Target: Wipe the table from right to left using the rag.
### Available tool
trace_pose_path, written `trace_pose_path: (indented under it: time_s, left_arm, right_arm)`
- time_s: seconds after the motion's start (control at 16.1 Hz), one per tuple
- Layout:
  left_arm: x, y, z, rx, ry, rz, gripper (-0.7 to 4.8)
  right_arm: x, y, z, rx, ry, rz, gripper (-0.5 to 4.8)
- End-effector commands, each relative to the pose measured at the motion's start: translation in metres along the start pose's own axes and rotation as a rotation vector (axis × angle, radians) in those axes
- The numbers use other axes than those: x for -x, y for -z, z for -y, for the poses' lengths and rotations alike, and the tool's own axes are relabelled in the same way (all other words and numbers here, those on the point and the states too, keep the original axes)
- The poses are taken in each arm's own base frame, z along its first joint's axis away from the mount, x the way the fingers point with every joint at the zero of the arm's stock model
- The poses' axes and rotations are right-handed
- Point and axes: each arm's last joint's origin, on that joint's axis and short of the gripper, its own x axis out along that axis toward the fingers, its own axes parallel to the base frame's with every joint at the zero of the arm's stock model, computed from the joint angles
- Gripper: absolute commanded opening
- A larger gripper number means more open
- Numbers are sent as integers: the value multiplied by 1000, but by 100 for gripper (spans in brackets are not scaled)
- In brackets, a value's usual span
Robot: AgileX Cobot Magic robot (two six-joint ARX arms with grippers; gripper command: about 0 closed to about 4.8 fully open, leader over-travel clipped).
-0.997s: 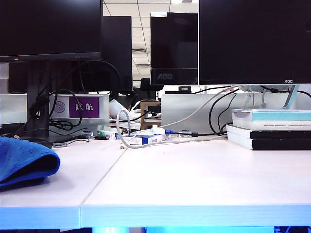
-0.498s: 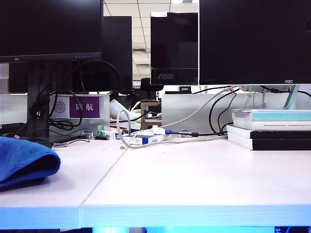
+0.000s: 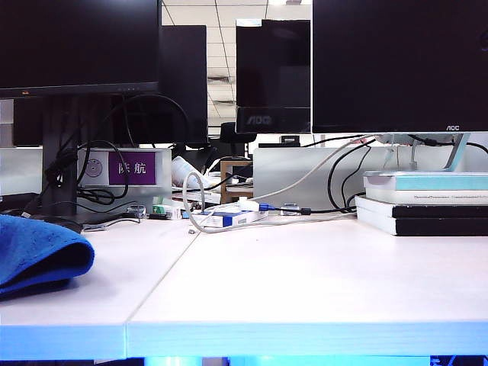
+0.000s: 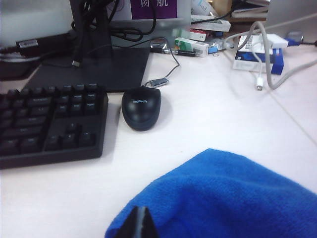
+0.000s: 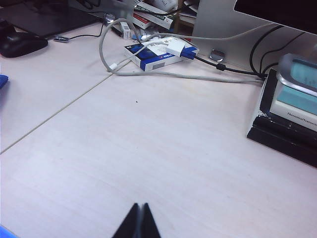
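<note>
Over at the left end of the table (image 3: 305,282), the rag (image 3: 38,255) lies in a soft blue heap on the pale top, partly cut off by the edge of the exterior view, with the thin seam line running just beside it. Neither arm shows in that view.

From the left wrist view, the left pincer (image 4: 140,223) hangs right over the near edge of the rag (image 4: 223,198); its dark tips are pressed together to a single point and nothing sits between them. Whether the tips touch the cloth cannot be told. Beyond the rag a black mouse (image 4: 141,108) rests on the table, apart from the cloth, with a black keyboard (image 4: 49,121) just beside it and a monitor foot (image 4: 94,67) behind.

The right pincer (image 5: 137,223) is likewise pressed together and empty, poised above bare table (image 5: 163,148) well away from the rag, of which only a small blue corner (image 5: 2,80) shows at the frame's edge. Ahead of it lie a blue and white box (image 5: 158,54) with a looping grey cable (image 5: 148,73) around it, and a stack of books (image 5: 292,109) off to the side under a monitor.
</note>
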Motion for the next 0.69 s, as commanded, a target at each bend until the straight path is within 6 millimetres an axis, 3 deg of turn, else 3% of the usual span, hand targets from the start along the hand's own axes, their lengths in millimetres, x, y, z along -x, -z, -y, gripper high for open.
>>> trace_pose_path:
  time_s: [0.06, 0.69]
  left_arm:
    - [0, 3, -1, -6, -28, -25, -4]
    - [0, 3, -1, -12, -52, -27, -3]
  right_arm:
    - [1, -2, 0, -13, -1, 16, 0]
    - [1, -2, 0, -13, 1, 16, 0]
